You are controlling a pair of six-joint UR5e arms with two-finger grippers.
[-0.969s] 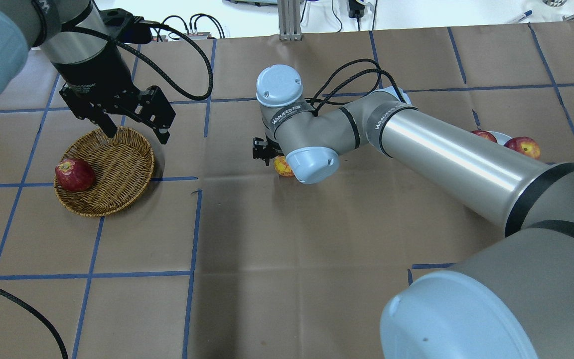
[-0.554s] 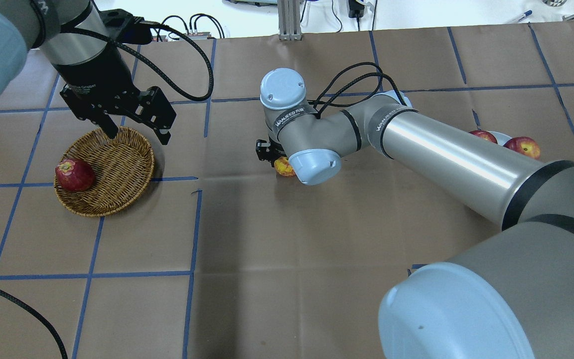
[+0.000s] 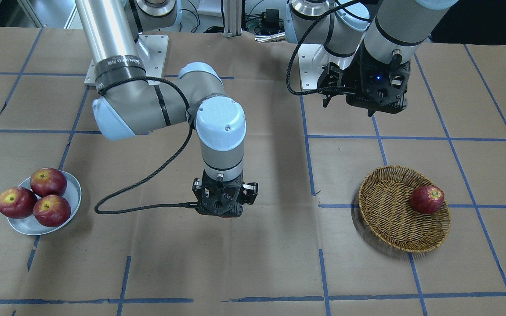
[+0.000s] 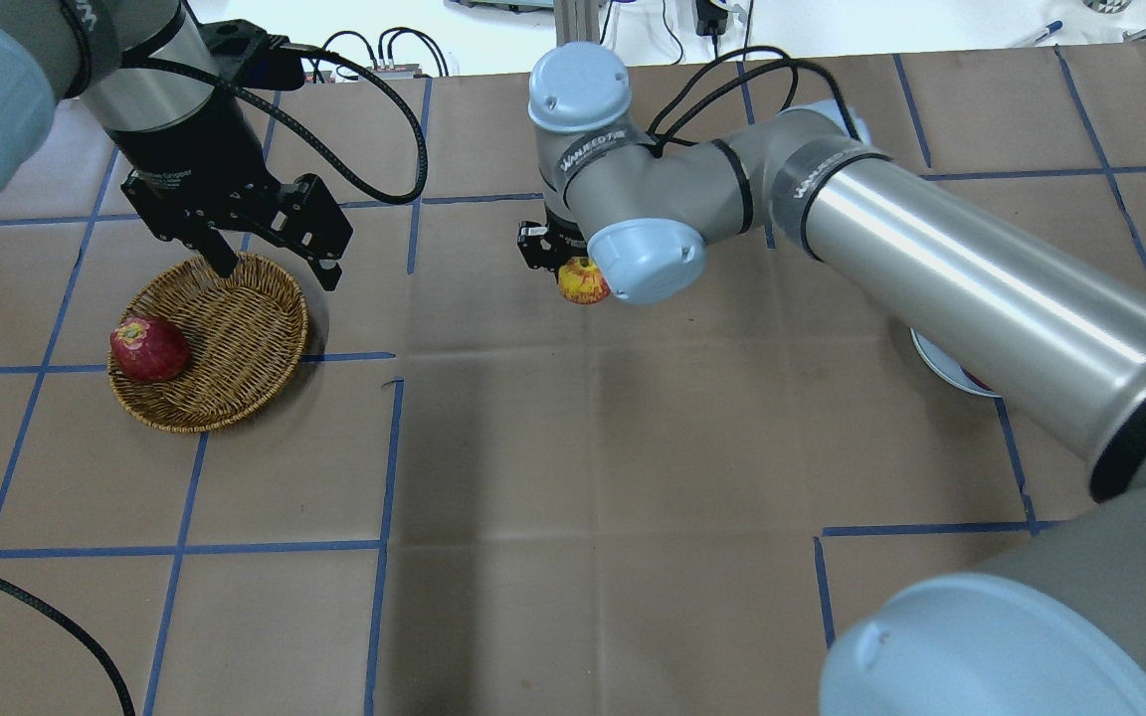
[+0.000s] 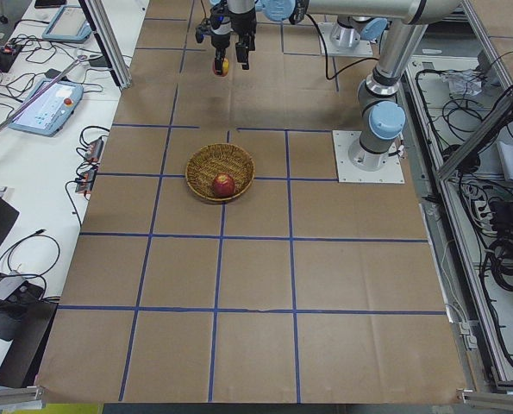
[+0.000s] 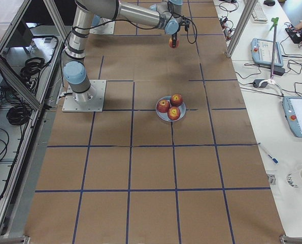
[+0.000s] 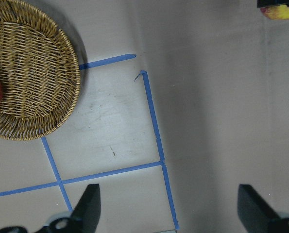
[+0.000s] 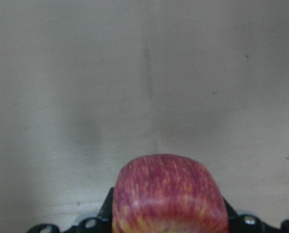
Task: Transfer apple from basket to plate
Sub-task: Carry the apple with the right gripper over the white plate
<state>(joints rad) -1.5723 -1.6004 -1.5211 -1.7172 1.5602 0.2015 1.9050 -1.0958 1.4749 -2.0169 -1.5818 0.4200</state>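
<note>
My right gripper [image 4: 578, 273] is shut on the apple [image 4: 585, 283], a pinkish-red streaked apple with yellow patches, and holds it above the middle of the table. The right wrist view shows the apple [image 8: 168, 194] between the jaws over bare brown paper. The wicker basket [image 4: 235, 328] sits at the left with a darker crimson apple [image 4: 148, 349] on its near-left side. My left gripper [image 4: 277, 273] is open and empty above the basket's far rim. The pale plate [image 3: 75, 184] stands far from the basket and holds three deep-red apples [image 3: 48, 182].
In the overhead view my right arm covers most of the plate [image 4: 941, 368]. Brown paper with blue tape lines covers the table. Cables and an aluminium post [image 4: 578, 40] stand at the far edge. The left wrist view shows the basket [image 7: 32, 68] at upper left.
My right gripper has risen with the apple, moving up and slightly right in the overhead view. The right arm now hides the plate's apples. The left arm has not moved.
</note>
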